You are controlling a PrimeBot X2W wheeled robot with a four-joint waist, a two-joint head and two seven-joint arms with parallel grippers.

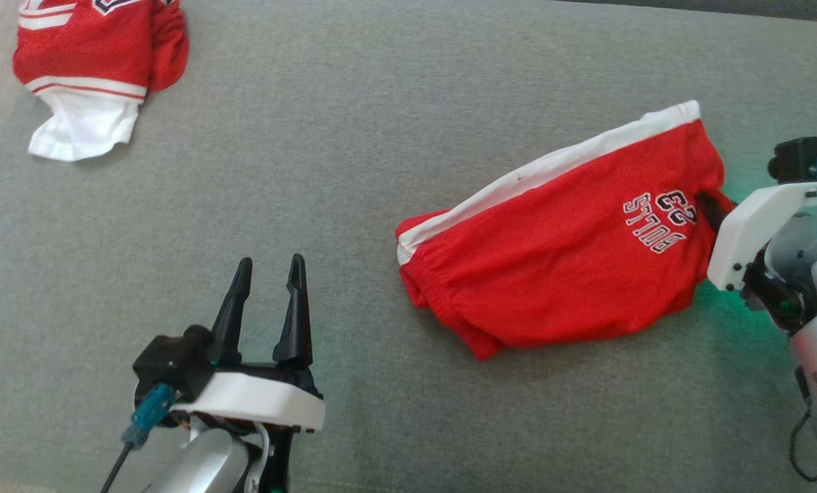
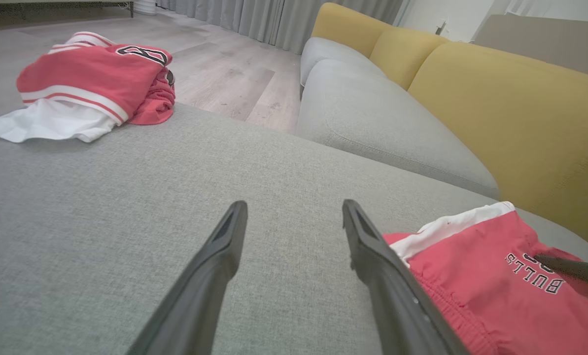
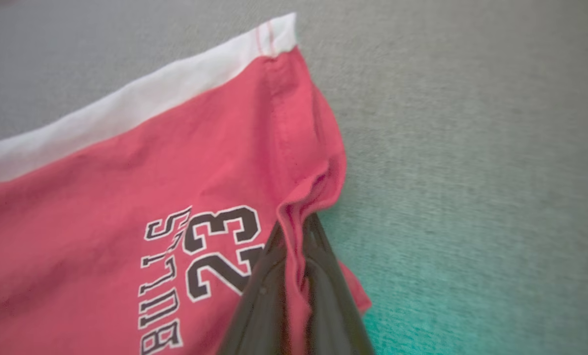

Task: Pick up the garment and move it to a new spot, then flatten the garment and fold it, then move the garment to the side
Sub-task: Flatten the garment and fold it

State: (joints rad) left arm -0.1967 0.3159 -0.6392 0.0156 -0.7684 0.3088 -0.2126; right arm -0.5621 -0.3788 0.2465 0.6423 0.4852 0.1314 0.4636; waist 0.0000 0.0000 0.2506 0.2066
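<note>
While your right gripper (image 3: 294, 231) pinches tight a puckered fold of the red, white-banded shorts (image 1: 559, 260), the rest lies fairly flat ahead of it on woven grey cushion (image 1: 353, 137). Your left gripper (image 1: 271, 261) gapes empty, shorts to its right.

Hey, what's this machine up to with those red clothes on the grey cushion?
A two-armed robot is working on the red basketball shorts with a white side stripe and "BULLS 23" lettering, which lie fairly flat on the grey fabric cushion. Its right gripper is pinched shut on a fold at the shorts' edge, beside the lettering. Its left gripper hangs open over bare cushion, touching nothing. A bundle of red-and-white clothing sits apart at the far left corner. The shorts are already folded in half lengthwise.
</note>
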